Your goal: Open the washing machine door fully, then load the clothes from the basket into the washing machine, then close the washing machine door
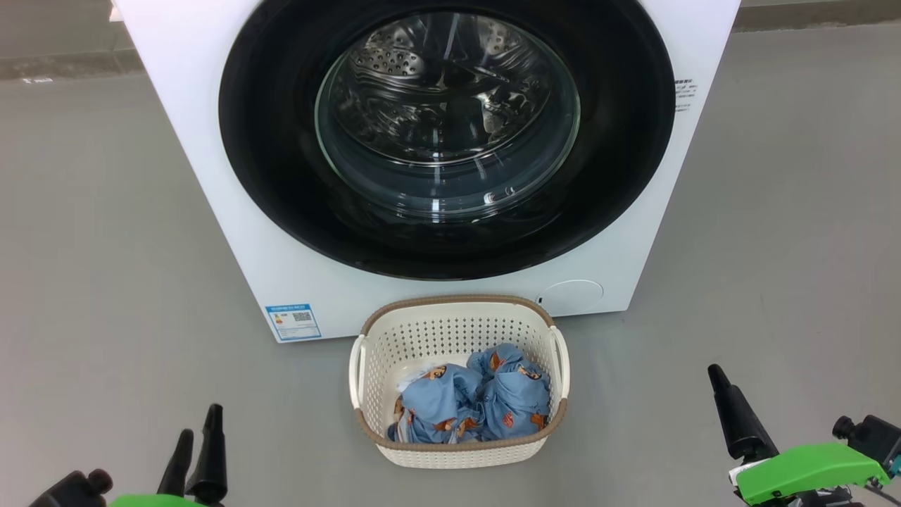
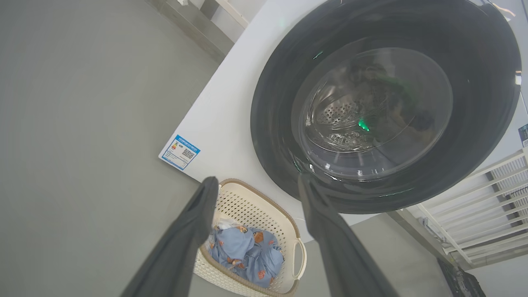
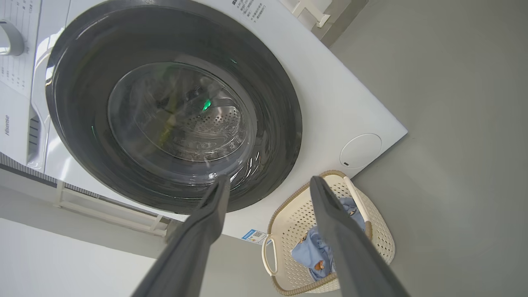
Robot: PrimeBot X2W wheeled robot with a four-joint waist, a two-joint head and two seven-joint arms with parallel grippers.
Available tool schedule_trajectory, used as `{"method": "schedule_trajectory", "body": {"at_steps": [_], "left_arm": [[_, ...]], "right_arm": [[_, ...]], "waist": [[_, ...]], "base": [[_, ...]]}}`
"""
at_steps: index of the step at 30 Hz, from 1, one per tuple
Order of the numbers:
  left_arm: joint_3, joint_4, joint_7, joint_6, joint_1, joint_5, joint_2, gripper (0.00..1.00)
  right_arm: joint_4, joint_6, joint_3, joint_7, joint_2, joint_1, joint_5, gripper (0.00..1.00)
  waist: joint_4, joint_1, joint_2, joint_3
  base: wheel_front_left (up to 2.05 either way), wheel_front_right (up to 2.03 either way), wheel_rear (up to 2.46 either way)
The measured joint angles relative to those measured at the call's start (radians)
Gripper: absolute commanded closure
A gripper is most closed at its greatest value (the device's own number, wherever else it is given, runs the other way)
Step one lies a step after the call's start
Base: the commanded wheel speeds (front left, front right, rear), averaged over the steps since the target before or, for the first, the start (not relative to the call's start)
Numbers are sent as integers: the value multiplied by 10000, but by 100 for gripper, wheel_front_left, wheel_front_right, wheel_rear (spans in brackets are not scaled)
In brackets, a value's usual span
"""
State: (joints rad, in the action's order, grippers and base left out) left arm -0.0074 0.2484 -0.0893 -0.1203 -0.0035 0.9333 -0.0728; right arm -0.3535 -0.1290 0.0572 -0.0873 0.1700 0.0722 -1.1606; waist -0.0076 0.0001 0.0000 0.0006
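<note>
Ahead, between left tool and right tool, sits the basket.

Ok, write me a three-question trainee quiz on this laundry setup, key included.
1. Short answer: are the left gripper and the right gripper open or shut?
2. True or false: the washing machine door stands open.
3. Pick one. The clothes lie: A) in the left gripper; B) in the basket; C) in the right gripper.

Key: 1) both open, holding nothing; 2) false, it is shut; 3) B.
</note>
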Motion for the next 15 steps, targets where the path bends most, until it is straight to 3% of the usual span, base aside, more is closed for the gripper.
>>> {"method": "schedule_trajectory", "body": {"at_steps": [15], "left_arm": [[-274, -23, -443, -31, -2, -2631, -184, 0]], "right_arm": [[-151, 0, 360, -431, 391, 258, 2447, 0]], "waist": [[-19, 0, 0, -13]], "base": [[0, 0, 0]]}}
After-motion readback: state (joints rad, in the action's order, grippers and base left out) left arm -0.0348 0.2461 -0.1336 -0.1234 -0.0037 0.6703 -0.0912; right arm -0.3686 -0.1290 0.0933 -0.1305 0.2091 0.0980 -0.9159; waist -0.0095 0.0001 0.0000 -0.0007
